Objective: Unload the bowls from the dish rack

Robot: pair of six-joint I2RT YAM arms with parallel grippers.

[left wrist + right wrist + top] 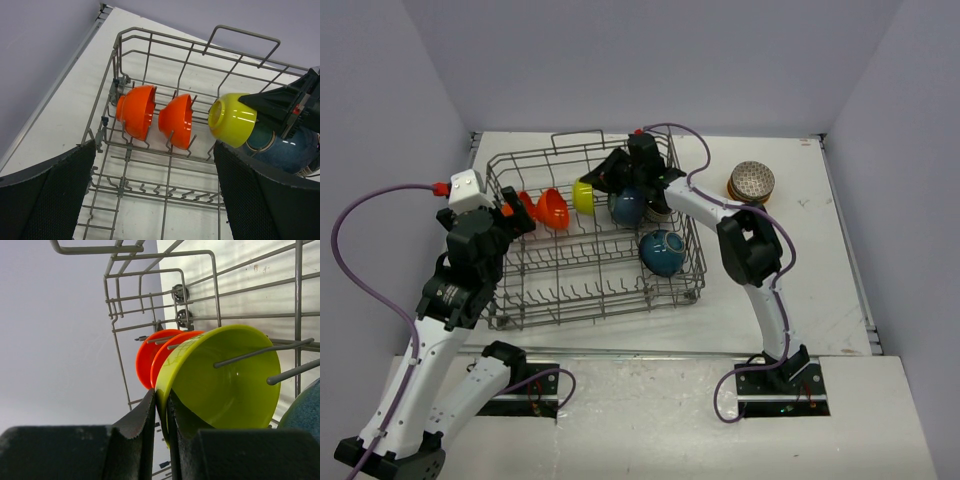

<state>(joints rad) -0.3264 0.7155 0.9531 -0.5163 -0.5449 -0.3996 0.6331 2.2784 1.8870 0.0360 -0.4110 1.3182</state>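
Note:
The grey wire dish rack holds two orange-red bowls on edge at its back left. They also show in the left wrist view. My right gripper is shut on the rim of a yellow-lime bowl, one finger inside and one outside. Two dark blue bowls sit beside it, one under the right arm, one nearer. My left gripper is open and empty above the rack's left edge, short of the orange-red bowls.
A stack of patterned bowls stands on the table right of the rack. The rack's wire handle loop rises at its far side. Grey walls close in the table on three sides.

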